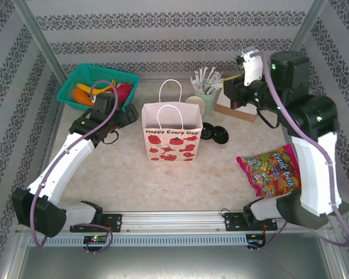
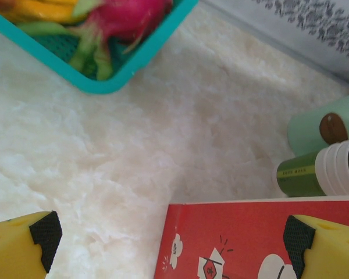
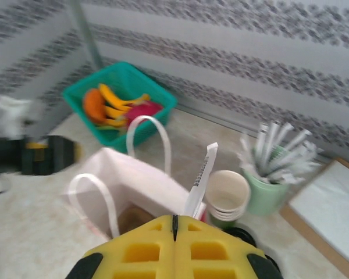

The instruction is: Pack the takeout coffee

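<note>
The light paper bag is the weak point on the left. The left gripper is wide open and empty at the bag's left side, one finger over the bare surface and the other over the bag's red panel. A nudge from there could slide or tip the bag, and closing on one wall could pinch the mouth narrower. The upright handles could also snag whatever comes down into it.

The takeout coffee, green-sided with a cream rim, stands at the bottom of a nested stack just behind the bag's right rear corner, beside the mint-green holder. It has no lid on, and the loose black lids lie just right of the bag. Lifting it could drag the nested cups along. Whether it holds liquid I cannot tell.

The right gripper is fully closed, apparently pinching a thin white stick, which might slip or catch a handle.

The left arm stretches well above the surface toward the bag. The right arm is folded high, its wrist angled down toward the bag and cups.
</note>
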Tool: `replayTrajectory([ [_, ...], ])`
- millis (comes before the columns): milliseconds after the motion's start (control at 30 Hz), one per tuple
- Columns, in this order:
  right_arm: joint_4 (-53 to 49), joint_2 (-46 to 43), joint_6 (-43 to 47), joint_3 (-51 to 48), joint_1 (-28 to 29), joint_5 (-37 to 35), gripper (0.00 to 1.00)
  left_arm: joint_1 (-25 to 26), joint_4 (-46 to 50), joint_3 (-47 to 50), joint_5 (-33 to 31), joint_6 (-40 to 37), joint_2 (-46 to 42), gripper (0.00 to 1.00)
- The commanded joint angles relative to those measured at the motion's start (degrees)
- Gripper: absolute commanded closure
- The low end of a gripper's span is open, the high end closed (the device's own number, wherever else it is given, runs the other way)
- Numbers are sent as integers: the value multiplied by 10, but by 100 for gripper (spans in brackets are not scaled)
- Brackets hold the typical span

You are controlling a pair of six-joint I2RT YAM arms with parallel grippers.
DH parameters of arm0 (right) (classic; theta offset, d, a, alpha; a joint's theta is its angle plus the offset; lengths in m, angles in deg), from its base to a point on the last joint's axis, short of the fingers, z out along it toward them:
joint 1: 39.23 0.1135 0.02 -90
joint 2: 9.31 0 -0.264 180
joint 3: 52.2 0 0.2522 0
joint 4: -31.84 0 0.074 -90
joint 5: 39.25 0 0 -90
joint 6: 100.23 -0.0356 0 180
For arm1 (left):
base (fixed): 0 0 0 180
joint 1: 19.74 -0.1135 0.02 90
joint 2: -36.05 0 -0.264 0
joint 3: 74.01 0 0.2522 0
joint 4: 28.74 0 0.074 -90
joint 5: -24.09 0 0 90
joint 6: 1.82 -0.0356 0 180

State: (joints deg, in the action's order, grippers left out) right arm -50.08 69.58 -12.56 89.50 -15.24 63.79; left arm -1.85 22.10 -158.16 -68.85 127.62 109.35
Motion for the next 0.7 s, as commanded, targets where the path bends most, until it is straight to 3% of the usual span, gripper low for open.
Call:
replayTrajectory([
  [0, -68, -8, 5, 21, 13, 92, 100, -4, 9, -19, 40, 14, 12, 0],
  [100, -79, -4, 8, 15, 29, 128, 100, -4, 2, -15, 51, 16, 16, 0],
  [400, -42, 66, 30, -33, 45, 96, 100, -4, -3, -8, 73, 15, 16, 0],
  [667, 32, 173, 49, -49, 48, 235, 100, -3, -7, 4, 86, 19, 16, 0],
])
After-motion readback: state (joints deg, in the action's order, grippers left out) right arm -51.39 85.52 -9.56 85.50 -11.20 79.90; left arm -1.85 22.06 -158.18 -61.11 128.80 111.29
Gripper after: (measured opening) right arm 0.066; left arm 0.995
